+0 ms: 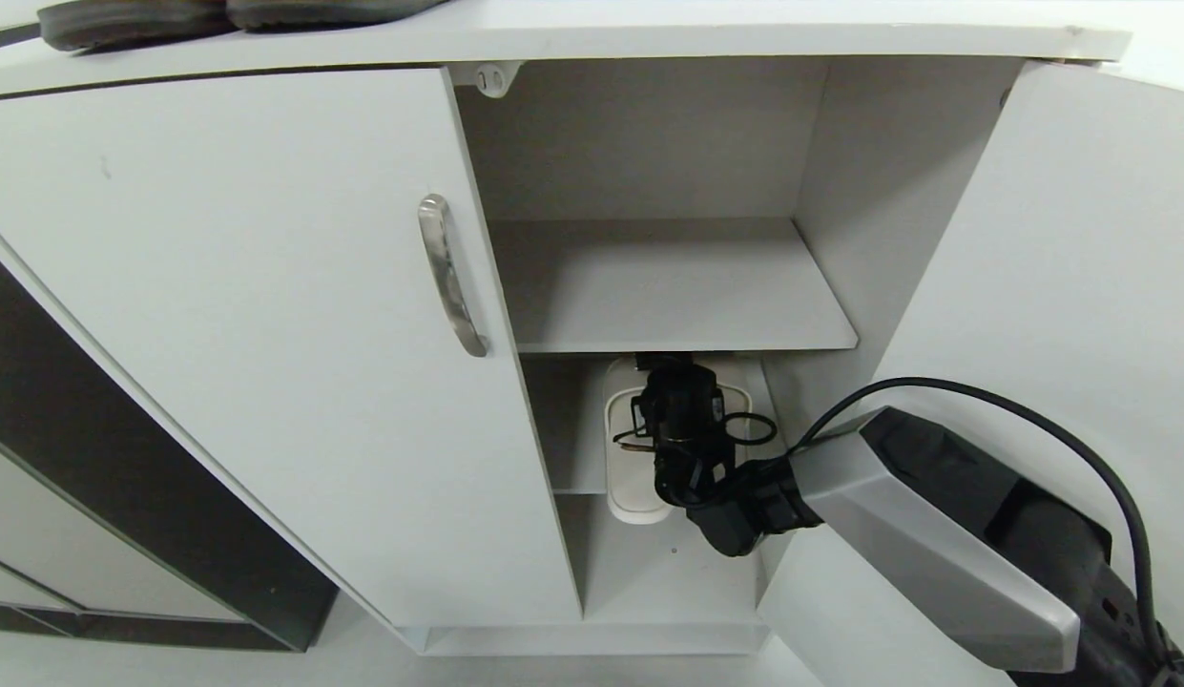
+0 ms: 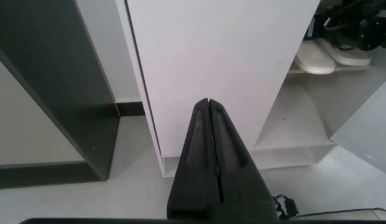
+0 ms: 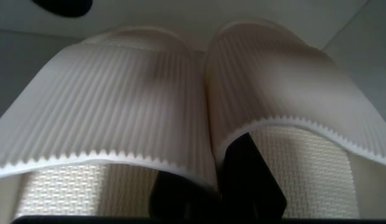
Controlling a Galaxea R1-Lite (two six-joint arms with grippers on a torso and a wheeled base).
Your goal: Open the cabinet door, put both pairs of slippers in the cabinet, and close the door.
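Note:
A pair of white ribbed slippers [image 1: 630,477] lies side by side on the cabinet's lower shelf [image 1: 649,563], also seen as the slippers [image 2: 323,59]. My right gripper [image 1: 682,420] reaches into that compartment from the right. Up close, my right gripper [image 3: 214,180] has one finger inside each slipper [image 3: 130,106] and is shut on their two touching inner edges. My left gripper [image 2: 208,106] is shut on nothing, low in front of the closed left door [image 2: 217,56]. A dark pair of slippers [image 1: 134,19] rests on the cabinet top [image 1: 744,33].
The right door [image 1: 1078,267] stands swung open beside my right arm. The left door [image 1: 219,286] is closed, with a metal handle [image 1: 448,277]. The upper shelf [image 1: 668,286] is bare. A dark panel [image 1: 124,477] stands to the cabinet's left.

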